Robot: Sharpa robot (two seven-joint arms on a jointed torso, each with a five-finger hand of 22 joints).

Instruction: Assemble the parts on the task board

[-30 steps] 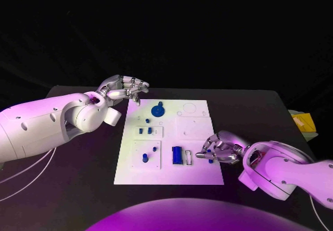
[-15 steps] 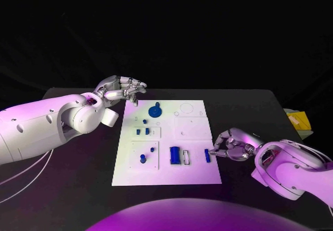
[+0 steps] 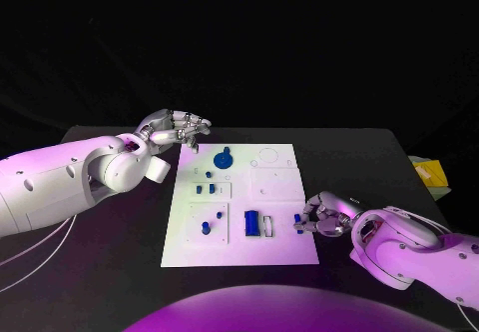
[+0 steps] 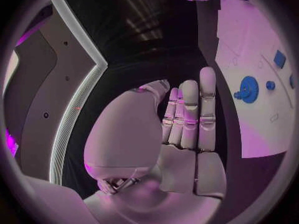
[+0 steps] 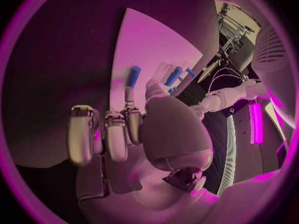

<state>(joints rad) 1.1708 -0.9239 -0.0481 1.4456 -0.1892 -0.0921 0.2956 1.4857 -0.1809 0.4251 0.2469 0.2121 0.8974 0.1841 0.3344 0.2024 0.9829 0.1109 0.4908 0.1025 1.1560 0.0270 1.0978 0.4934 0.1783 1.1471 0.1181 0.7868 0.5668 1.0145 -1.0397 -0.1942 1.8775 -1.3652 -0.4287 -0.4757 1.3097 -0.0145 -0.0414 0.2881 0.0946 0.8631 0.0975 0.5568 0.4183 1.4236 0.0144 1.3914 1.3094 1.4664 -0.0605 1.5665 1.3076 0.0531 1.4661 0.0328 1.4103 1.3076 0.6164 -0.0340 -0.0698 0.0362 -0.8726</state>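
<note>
Board (image 3: 284, 249) sits flat in the middle of the black desk (image 3: 110, 277), a white plate with small blue pieces on it. Right robot hand (image 3: 324, 216) is at the board's right edge, fingers curled around a small blue peg (image 3: 297, 222) that lies just inside the edge. In the right wrist view the same peg (image 5: 132, 76) pokes out past the fingertips (image 5: 130, 115). Left robot hand (image 3: 178, 128) hangs above the board's far left corner with nothing in it, fingers loosely bent and close together. A blue gear (image 3: 226, 160) lies near that end, and a blue block (image 3: 252, 223) lies next to a slot (image 3: 268, 226) closer to the peg.
</note>
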